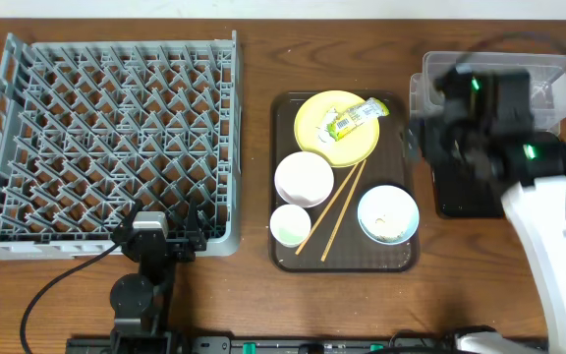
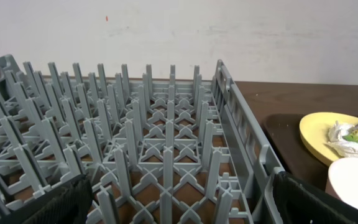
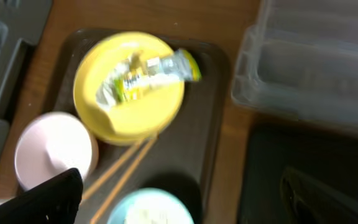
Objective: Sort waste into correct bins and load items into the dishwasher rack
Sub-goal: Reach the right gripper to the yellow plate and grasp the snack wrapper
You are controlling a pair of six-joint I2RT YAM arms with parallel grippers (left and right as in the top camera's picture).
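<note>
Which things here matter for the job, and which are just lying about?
Job: wrapper, rice scraps, clear container, black tray, yellow plate, white bowl, white cup, blue bowl, chopsticks, dishwasher rack.
Just there: brown serving tray, table.

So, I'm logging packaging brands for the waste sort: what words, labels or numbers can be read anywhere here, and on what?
None can be read.
The crumpled yellow-green printed snack wrapper on the round yellow plate: print there, too small and blurred in every view.
Nothing else shows any lettering.

grey rack (image 1: 106,138), yellow plate (image 1: 312,126), yel-grn wrapper (image 1: 350,118), lt blue bowl (image 1: 366,218)
</note>
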